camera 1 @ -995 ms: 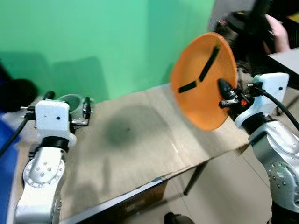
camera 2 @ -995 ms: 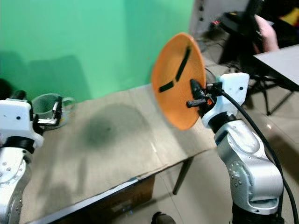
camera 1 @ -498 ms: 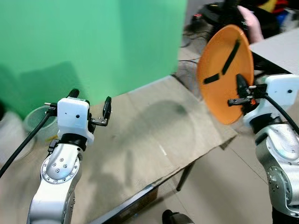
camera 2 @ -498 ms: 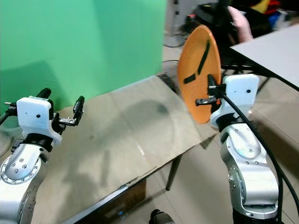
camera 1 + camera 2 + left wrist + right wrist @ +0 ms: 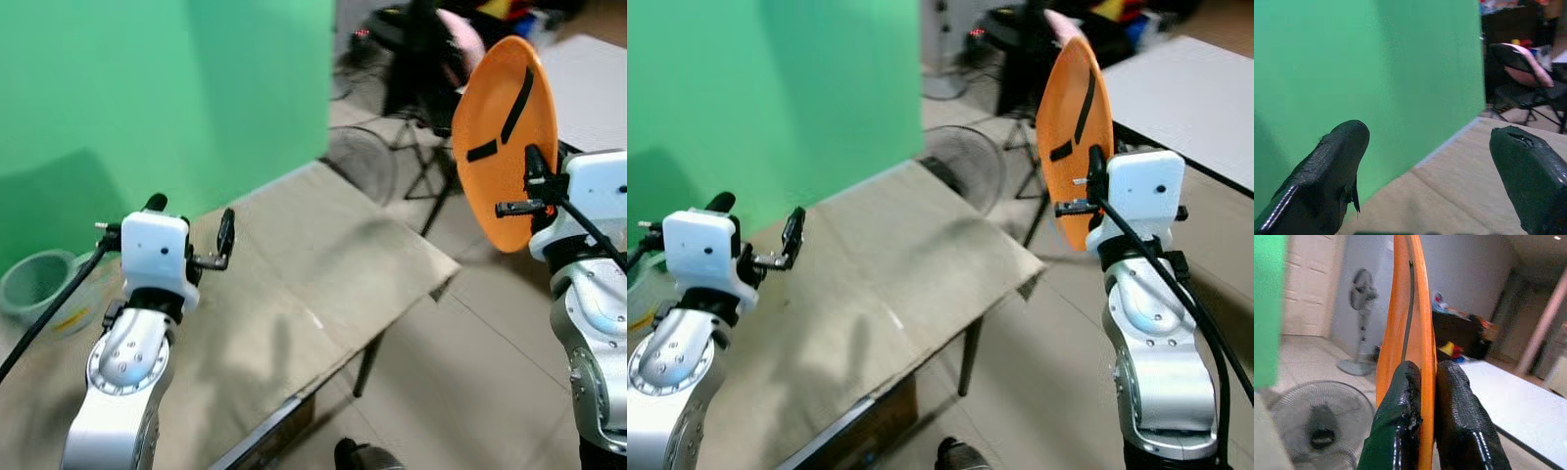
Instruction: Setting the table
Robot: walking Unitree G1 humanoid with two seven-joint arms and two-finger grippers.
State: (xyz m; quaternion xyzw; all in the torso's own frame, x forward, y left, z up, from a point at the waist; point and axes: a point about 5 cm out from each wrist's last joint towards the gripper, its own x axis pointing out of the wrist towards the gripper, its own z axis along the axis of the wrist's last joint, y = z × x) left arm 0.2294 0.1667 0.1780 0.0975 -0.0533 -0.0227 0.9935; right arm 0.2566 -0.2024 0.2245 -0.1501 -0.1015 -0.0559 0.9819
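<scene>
An orange plate (image 5: 506,137) with black strips on its face stands on edge in the air, off the right end of the table. My right gripper (image 5: 530,188) is shut on the plate's lower rim; in the right wrist view the two fingers (image 5: 1400,431) pinch the rim of the orange plate (image 5: 1410,328). My left gripper (image 5: 191,230) is open and holds nothing, raised over the left part of the brown table (image 5: 323,274). Its fingers (image 5: 1327,171) stand wide apart against the green wall.
A translucent green cup (image 5: 34,279) sits at the table's far left by the green wall (image 5: 147,88). A floor fan (image 5: 965,162) and a dark chair stand beyond the table's right end. A white table (image 5: 1176,88) lies at the right. Tiled floor lies below.
The whole view has swung to the right, so the table and cup have slid left in the picture. My right gripper still holds the plate upright, now past the table's right end.
</scene>
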